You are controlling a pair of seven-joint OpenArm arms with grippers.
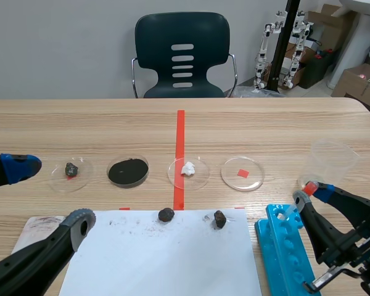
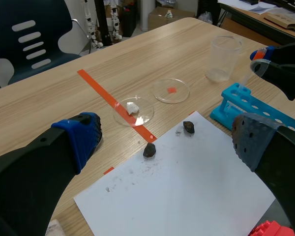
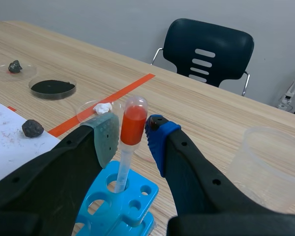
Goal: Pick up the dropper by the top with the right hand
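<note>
Dropper (image 3: pixel 132 125), one, upright in rack (image 3: pixel 137 206), bulb clamped between right gripper (image 3: pixel 132 132) pads; left gripper (image 2: pixel 167 135) spread wide, nothing held. Four dishes (image 1: pixel 240 173) counted beyond paper (image 1: pixel 166 259); two rocks (image 1: pixel 166 214) on it; cup (image 1: pixel 330 161) near rack.

Dropper (image 3: pixel 133 123): a clear tube topped by an orange-red bulb with a clear rounded cap. It stands upright with its lower end in an end hole of the blue rack (image 3: pixel 137 196). The bulb is pressed between the pads of the right pincer (image 3: pixel 132 140).
</note>
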